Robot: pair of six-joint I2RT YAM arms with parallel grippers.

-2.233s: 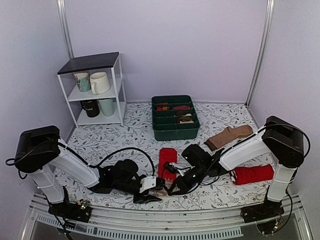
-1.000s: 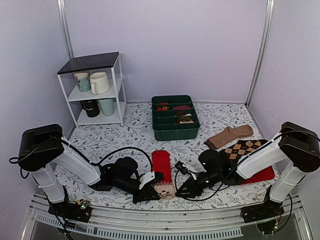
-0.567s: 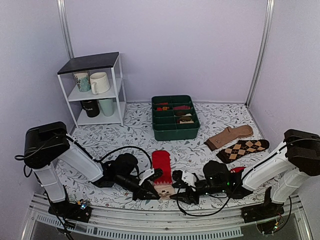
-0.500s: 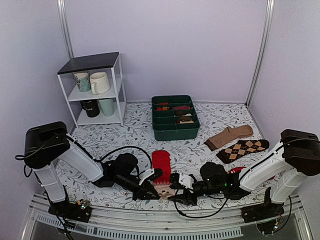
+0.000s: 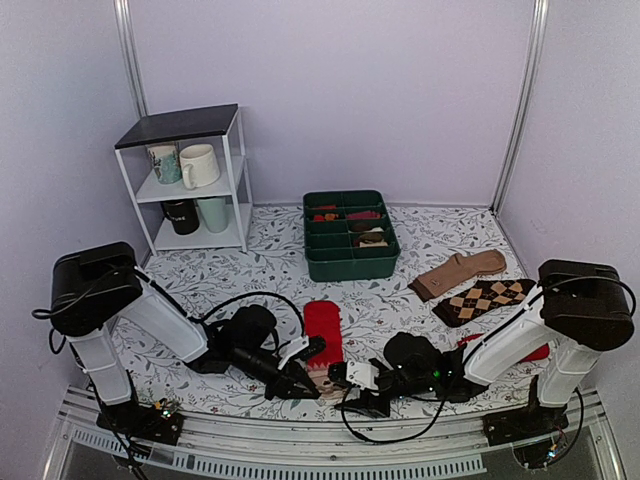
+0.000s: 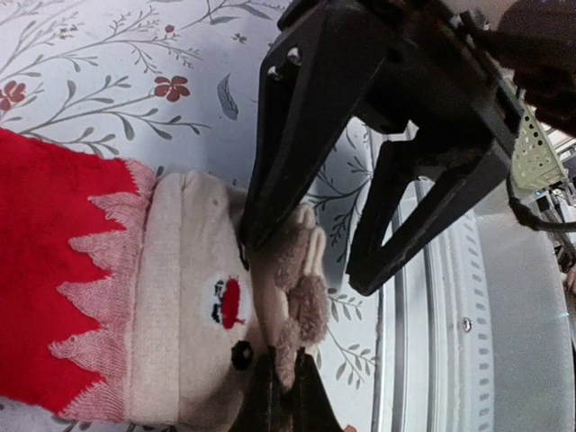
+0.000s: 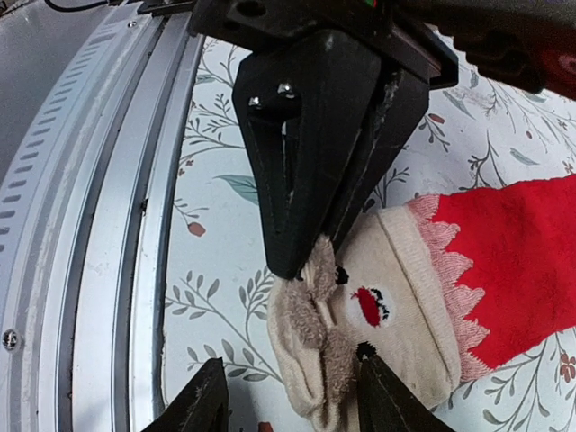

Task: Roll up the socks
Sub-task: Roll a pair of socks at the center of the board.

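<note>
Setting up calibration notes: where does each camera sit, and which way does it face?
Top external: high behind the arm bases, looking down on the table; left arm and right arm show.
Left wrist: low over the table, facing the beige end of the socks; left end effector pinches it at bottom.
Right wrist: opposite side, facing the same end; right end effector open at bottom.
Shared: wrist views both show socks.

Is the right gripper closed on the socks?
No, the right gripper is open, fingers apart at the beige end of the socks.

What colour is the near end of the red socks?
Pale beige with a red mark; the socks show best in left wrist view.
</note>
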